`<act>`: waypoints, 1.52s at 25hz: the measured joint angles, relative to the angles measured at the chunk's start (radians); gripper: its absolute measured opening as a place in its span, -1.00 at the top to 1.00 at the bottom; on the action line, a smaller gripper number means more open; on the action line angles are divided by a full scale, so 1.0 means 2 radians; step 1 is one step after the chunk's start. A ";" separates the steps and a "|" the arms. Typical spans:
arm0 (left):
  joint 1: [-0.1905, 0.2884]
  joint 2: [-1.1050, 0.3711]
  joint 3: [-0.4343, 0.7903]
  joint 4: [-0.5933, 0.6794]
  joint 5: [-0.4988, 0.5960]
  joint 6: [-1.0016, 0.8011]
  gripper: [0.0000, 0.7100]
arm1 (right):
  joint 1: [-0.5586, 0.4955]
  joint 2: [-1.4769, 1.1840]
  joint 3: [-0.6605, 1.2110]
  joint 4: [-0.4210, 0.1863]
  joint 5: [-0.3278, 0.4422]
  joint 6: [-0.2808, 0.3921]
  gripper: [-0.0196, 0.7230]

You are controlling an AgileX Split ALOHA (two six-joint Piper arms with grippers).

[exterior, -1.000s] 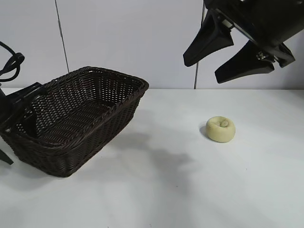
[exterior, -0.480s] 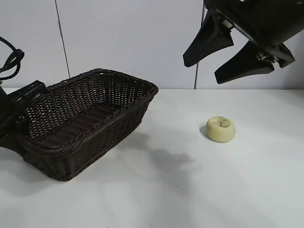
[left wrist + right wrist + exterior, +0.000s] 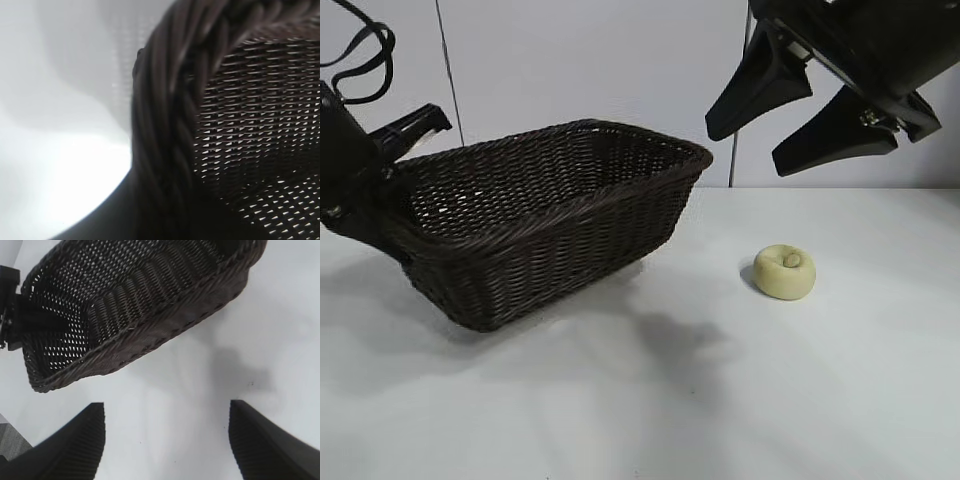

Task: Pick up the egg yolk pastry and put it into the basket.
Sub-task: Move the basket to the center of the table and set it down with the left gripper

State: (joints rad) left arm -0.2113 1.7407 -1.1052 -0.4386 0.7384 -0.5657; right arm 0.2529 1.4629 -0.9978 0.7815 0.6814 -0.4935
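Note:
The egg yolk pastry (image 3: 785, 271), a small pale yellow bun with a dimpled top, lies on the white table right of centre. The dark brown wicker basket (image 3: 570, 215) is to its left, its left end raised. My left gripper (image 3: 375, 185) is shut on the basket's left rim; the left wrist view shows the braided rim (image 3: 170, 125) very close. My right gripper (image 3: 745, 148) hangs open and empty high above the pastry. The right wrist view shows its open gripper (image 3: 166, 407) over bare table, the basket (image 3: 165, 325) and the left gripper (image 3: 20, 320) beyond. The pastry is out of that view.
The white table (image 3: 720, 400) stretches in front of and to the right of the pastry. A pale wall with vertical seams stands behind. A black cable loops above the left arm (image 3: 365, 50).
My left gripper has risen and carried the basket up and to the right, toward the pastry; the basket's far corner is now closer to it. The right gripper and pastry have not moved.

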 joint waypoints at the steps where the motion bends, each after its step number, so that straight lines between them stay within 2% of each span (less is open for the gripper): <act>1: 0.003 0.000 -0.005 -0.001 0.006 0.017 0.72 | 0.000 0.000 0.000 0.000 0.000 0.000 -0.41; 8: 0.035 0.005 -0.036 0.002 0.053 0.158 0.72 | 0.000 0.000 0.000 0.000 0.000 0.001 -0.41; 13: 0.038 0.026 -0.054 0.001 0.098 0.288 0.72 | 0.000 0.000 0.000 -0.001 0.000 0.002 -0.41; 18: 0.038 0.062 -0.087 0.002 0.135 0.363 0.72 | 0.000 0.000 0.000 -0.001 0.000 0.002 -0.41; 25: 0.038 0.082 -0.119 0.002 0.138 0.379 0.72 | 0.000 0.000 -0.001 -0.001 0.000 0.002 -0.41; 38: 0.038 0.117 -0.120 0.001 0.116 0.383 0.72 | 0.000 0.000 -0.001 -0.002 0.000 0.002 -0.41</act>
State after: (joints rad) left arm -0.1359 1.9748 -1.3448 -0.4357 0.9713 0.1995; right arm 0.2529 1.4629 -0.9997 0.7782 0.6814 -0.4900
